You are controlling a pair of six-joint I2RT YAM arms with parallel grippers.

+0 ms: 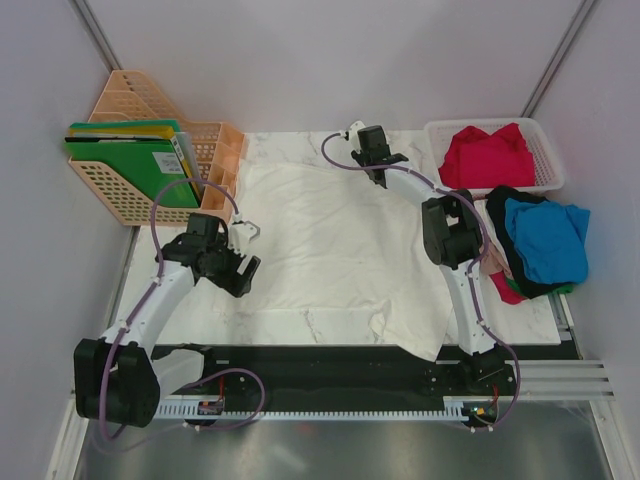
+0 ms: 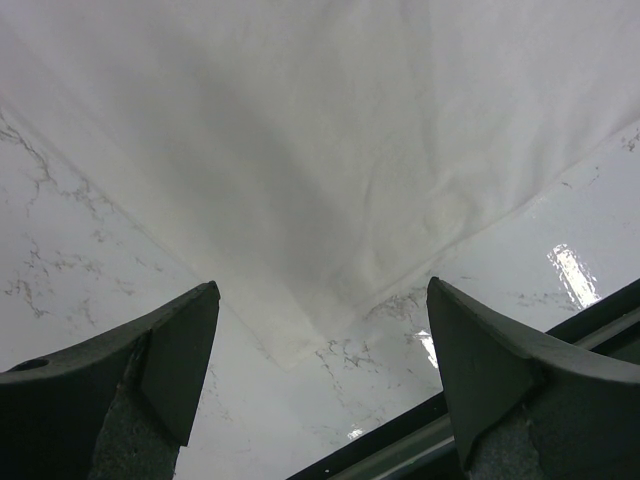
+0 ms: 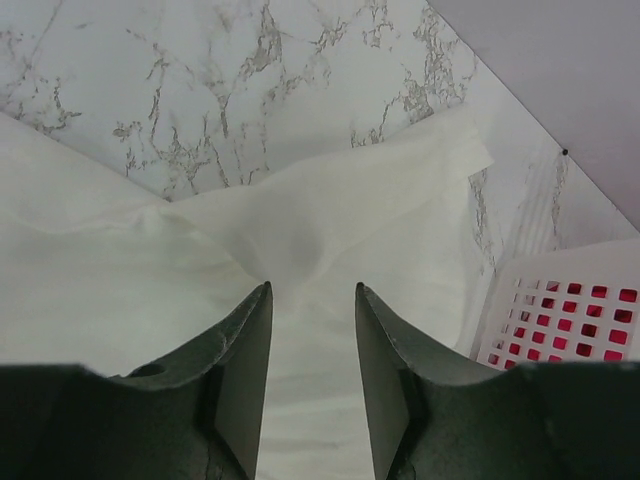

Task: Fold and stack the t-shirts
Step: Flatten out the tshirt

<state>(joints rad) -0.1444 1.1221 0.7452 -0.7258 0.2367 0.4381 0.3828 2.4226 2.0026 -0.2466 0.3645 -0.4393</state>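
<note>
Left gripper (image 2: 320,300), jaws wide and holding nothing, hangs over a hem corner of the white t-shirt (image 2: 330,150); this shirt lies spread flat on the marble table (image 2: 60,250). Right gripper (image 3: 310,295), jaws narrow with a gap between them, sits above a puckered sleeve (image 3: 330,200) at the shirt's far edge; contact with the cloth cannot be told. To its right, a white mesh basket (image 1: 545,150) holds a red t-shirt (image 1: 487,155); a blue t-shirt (image 1: 545,240) and a black t-shirt (image 1: 498,212) lie heaped at the table's right edge.
</note>
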